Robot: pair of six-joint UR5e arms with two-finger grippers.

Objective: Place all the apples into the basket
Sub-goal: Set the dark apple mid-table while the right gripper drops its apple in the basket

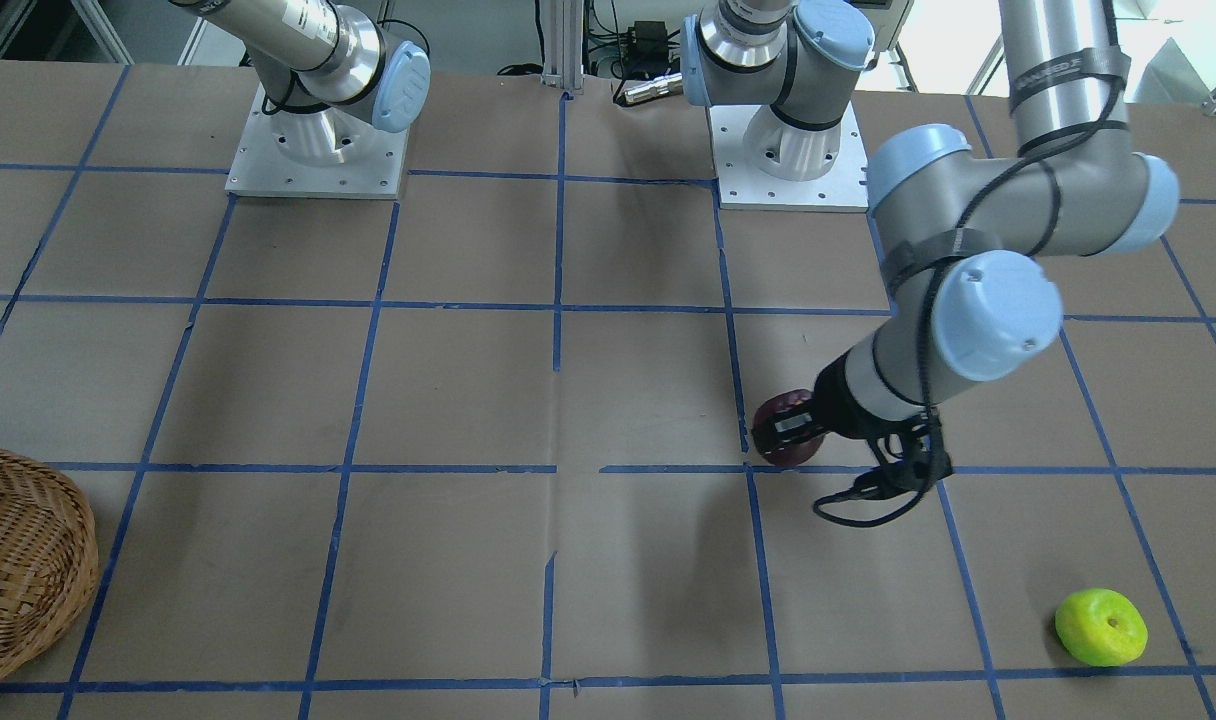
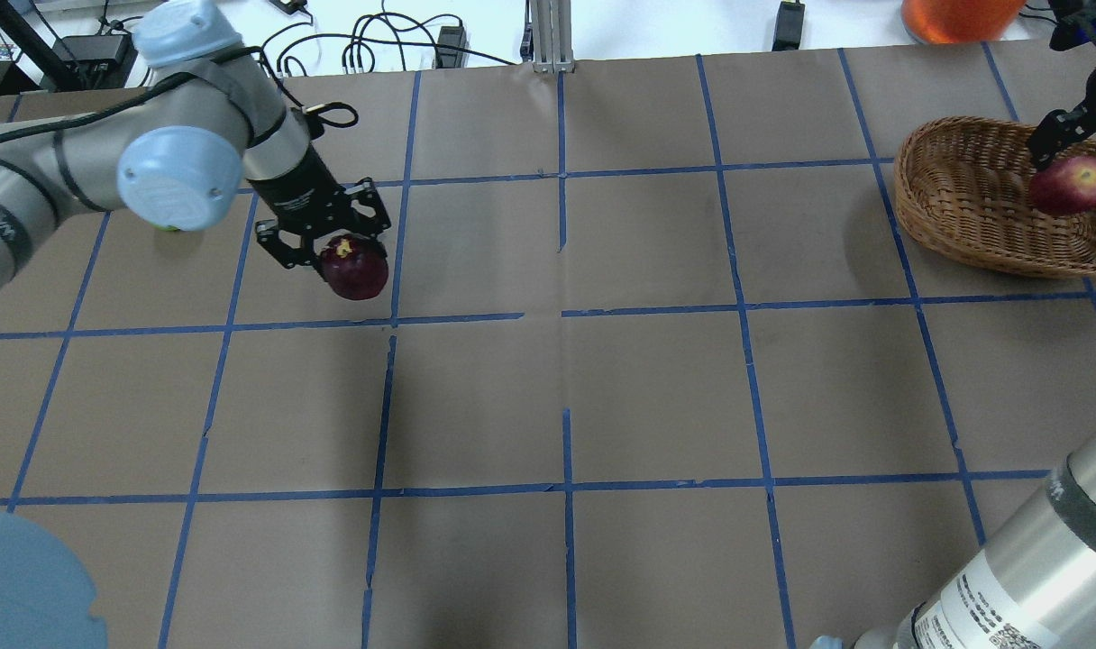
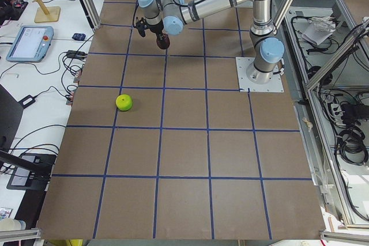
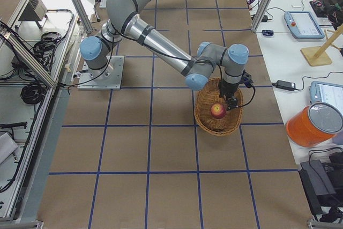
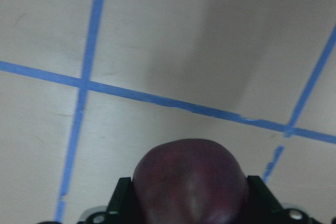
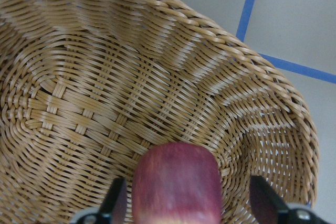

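My left gripper (image 2: 339, 251) is shut on the dark purple-maroon apple (image 2: 355, 273) and holds it above the table; the apple fills the bottom of the left wrist view (image 5: 189, 182). My right gripper (image 2: 1073, 158) is opening and letting go of the red apple (image 2: 1069, 185) over the inside of the wicker basket (image 2: 958, 203). The right wrist view shows the red apple (image 6: 176, 187) above the basket's woven floor (image 6: 105, 103). The yellow-green apple (image 1: 1101, 627) lies alone on the table, on the far side from the basket (image 1: 18, 560).
The table is brown paper with a blue tape grid (image 2: 563, 314). The two arm bases (image 1: 318, 150) stand at the robot's edge. An orange container (image 2: 958, 16) sits beyond the table's far edge near the basket.
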